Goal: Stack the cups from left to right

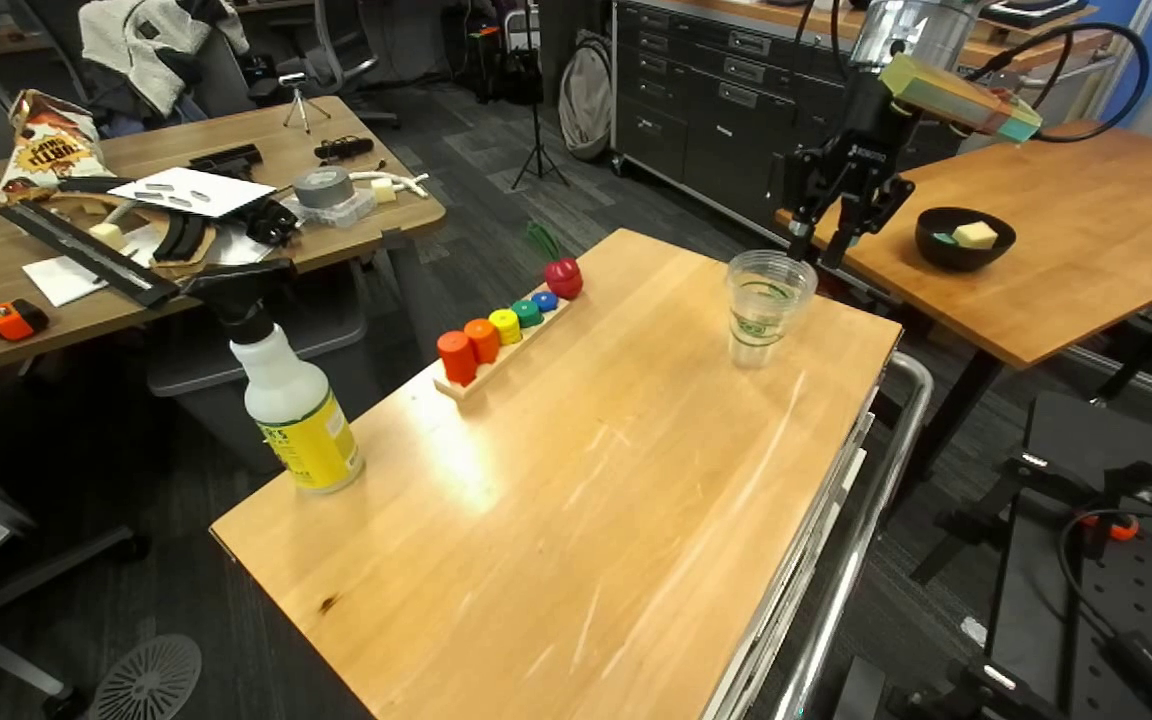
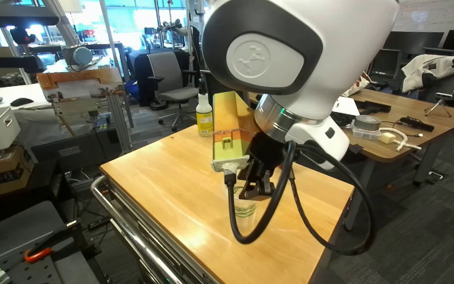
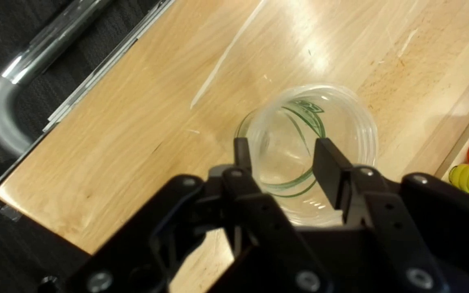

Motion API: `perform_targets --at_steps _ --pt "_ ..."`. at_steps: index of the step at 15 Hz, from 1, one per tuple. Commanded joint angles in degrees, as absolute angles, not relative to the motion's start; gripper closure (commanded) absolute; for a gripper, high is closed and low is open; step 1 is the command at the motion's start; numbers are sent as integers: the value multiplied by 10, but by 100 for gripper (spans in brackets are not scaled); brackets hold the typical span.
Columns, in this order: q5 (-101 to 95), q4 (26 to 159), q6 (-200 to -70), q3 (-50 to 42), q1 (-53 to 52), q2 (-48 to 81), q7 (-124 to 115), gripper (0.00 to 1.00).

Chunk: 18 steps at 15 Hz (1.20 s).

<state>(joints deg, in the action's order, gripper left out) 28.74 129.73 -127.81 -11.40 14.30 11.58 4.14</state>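
Clear plastic cups with green print stand upright as one nested stack (image 1: pixel 761 315) near a corner of the wooden table. Several rims show close together, but the number of cups cannot be told. The stack also shows in the wrist view (image 3: pixel 289 118) and partly behind the gripper and cable in an exterior view (image 2: pixel 246 209). No separate cup is in view. My gripper (image 1: pixel 818 248) is at about rim height or just above, over one side of the stack. Its fingers (image 3: pixel 284 156) are apart with nothing held between them. Whether a fingertip touches the rim cannot be told.
A spray bottle (image 1: pixel 308 425) with yellow label stands at the table's opposite end. A wooden rack of coloured blocks (image 1: pixel 504 335) with a red radish-like toy (image 1: pixel 563 278) lies along one edge. A metal rail (image 1: pixel 861 560) runs along another edge. A black bowl (image 1: pixel 963 240) sits on a neighbouring table.
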Motion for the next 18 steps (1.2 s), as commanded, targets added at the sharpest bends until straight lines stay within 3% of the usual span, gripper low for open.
perform_targets --at_steps 1,4,13,14,18 --pt "268 1318 -1285 -115 142 81 26 21" --pt "251 1330 -1288 -116 138 66 16 1" --pt "130 1439 -1233 -89 94 -128 58 0" --pt "148 1391 -1253 -96 99 -45 33 0" --pt "138 1431 -1238 -92 90 -115 46 0"
